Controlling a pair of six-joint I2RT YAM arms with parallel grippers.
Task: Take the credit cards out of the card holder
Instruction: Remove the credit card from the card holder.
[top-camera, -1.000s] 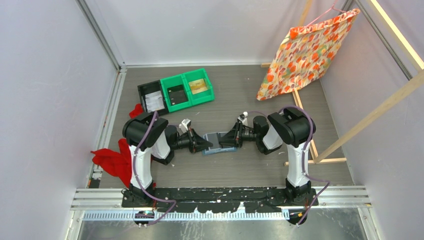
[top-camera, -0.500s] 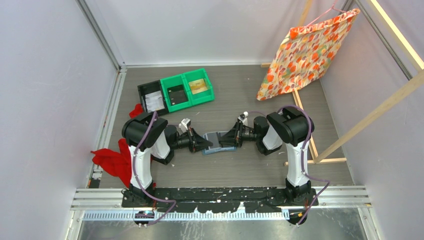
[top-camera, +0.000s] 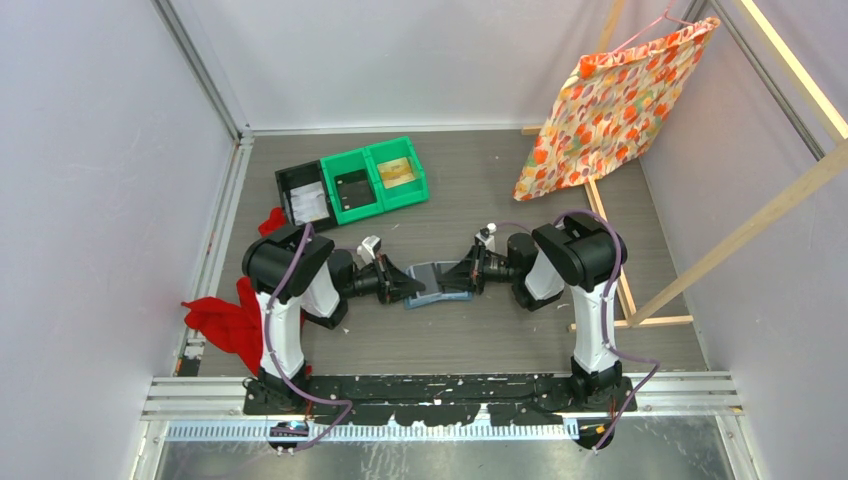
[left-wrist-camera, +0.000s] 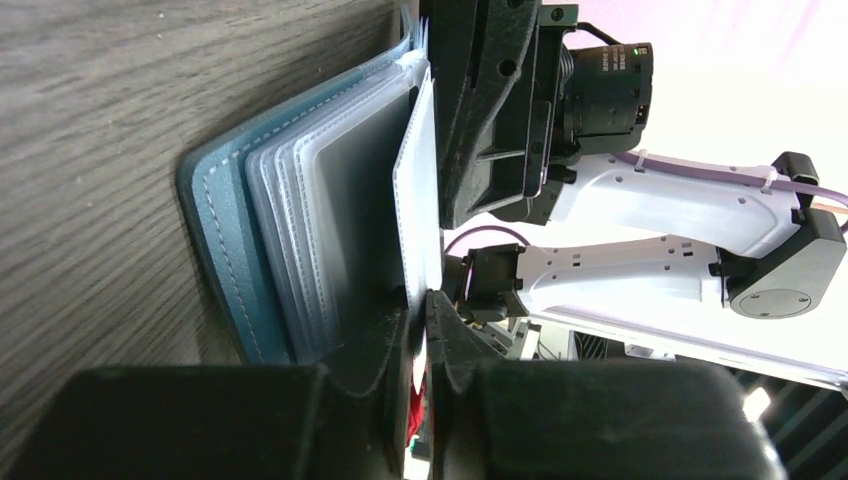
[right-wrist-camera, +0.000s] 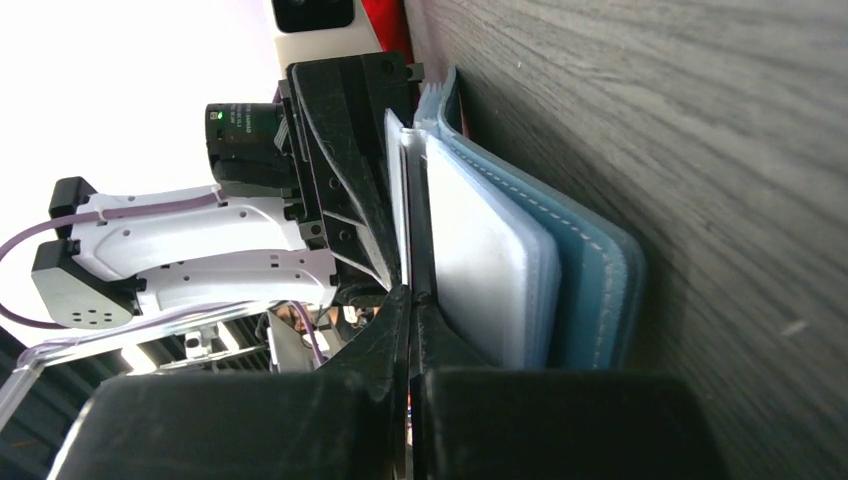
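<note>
Light-blue card holder (top-camera: 432, 283) on desk (top-camera: 500, 330) | left fingers (left-wrist-camera: 418, 330) pinch clear sleeve (left-wrist-camera: 418, 200) from 9 o'clock | right fingers (right-wrist-camera: 412, 330) pinch another sleeve edge from 3 | advice: hold holder steady, draw card straight out of its slot.

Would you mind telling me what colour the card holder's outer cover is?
Light blue with pale stitching along the edge; the card holder shows this best in the left wrist view.

card holder (top-camera: 432, 283) light blue (frosted sleeves) | bins (top-camera: 378, 178) green | cloth (top-camera: 225, 321) red
</note>
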